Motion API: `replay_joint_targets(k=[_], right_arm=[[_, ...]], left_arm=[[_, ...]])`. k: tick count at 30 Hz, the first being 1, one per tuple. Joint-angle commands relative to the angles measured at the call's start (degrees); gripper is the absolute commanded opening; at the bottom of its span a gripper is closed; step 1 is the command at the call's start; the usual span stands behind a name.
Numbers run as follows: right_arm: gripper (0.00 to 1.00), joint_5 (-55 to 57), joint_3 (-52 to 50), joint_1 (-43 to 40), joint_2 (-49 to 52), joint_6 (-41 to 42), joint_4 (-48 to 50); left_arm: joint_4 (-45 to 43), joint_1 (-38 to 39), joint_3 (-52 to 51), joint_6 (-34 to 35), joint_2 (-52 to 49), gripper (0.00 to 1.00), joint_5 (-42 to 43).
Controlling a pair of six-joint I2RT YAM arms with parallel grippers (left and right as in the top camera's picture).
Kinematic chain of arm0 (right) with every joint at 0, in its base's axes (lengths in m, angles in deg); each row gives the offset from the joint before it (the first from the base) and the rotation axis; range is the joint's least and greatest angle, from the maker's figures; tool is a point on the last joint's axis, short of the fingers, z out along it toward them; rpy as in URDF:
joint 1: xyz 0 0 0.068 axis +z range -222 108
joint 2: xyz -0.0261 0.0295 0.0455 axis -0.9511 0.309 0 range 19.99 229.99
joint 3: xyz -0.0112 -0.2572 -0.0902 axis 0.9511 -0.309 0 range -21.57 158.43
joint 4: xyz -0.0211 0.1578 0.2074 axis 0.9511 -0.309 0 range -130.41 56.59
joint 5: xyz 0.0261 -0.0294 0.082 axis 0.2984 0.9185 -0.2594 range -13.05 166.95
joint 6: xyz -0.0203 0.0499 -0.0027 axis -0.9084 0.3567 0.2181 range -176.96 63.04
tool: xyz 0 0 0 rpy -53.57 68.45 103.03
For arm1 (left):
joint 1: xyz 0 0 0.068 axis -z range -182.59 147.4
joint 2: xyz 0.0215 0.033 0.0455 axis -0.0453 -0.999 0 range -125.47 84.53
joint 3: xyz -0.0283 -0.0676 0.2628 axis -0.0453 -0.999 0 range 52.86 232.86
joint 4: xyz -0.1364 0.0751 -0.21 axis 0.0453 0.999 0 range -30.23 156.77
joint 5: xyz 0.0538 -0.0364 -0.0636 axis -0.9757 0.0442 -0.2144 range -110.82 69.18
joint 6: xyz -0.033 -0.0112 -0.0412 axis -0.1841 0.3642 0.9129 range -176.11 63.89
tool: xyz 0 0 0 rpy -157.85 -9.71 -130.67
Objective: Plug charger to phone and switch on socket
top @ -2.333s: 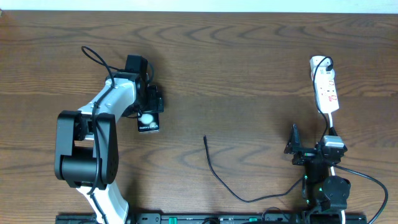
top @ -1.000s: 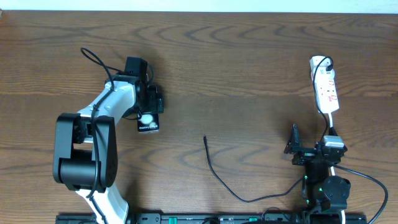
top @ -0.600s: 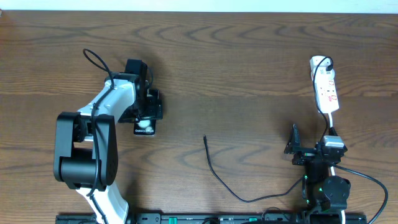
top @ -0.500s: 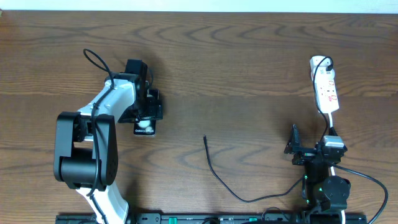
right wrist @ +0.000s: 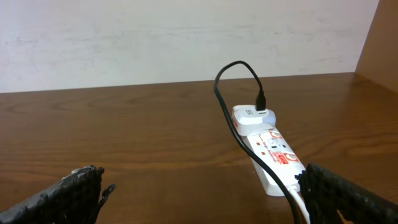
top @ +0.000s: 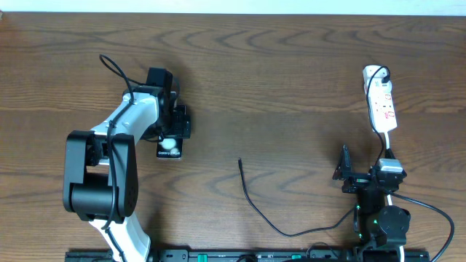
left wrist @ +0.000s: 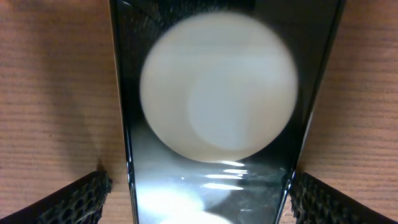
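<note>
The phone (top: 169, 148), a flat black slab with a round white glare, lies on the wood at the left; it fills the left wrist view (left wrist: 217, 124). My left gripper (top: 175, 125) straddles its long sides (left wrist: 199, 202), fingers against its edges. The charger (top: 246, 191), a thin black cable, lies loose mid-table with its tip pointing away from me, apart from the phone. Its other end goes into a white adapter on the socket (top: 381, 108), a white power strip at the far right (right wrist: 273, 155). My right gripper (top: 362, 169) is open and empty, short of the socket (right wrist: 202, 193).
The charger cable loops up from the adapter and runs back past my right fingers (right wrist: 227, 118). A white cord (right wrist: 298, 196) leaves the socket's near end. A pale wall (right wrist: 186, 37) stands behind the table's far edge. A black rail (top: 233, 256) runs along the near edge.
The phone and my left gripper have shifted slightly left and toward me, and the phone has straightened. The right arm, the charger and the socket have not moved.
</note>
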Motion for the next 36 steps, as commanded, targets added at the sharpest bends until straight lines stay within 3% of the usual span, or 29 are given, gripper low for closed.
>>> replay_joint_targets(k=[1, 36], right_arm=[[0.99, 0.48, -0.07, 0.59, -0.26, 0.72, -0.20], [0.99, 0.48, -0.07, 0.59, -0.26, 0.72, -0.20]], left_arm=[[-0.39, -0.17, 1.38, -2.27, -1.36, 0.94, 0.15], [1.11, -0.17, 2.64, -3.08, -4.17, 0.93, 0.57]])
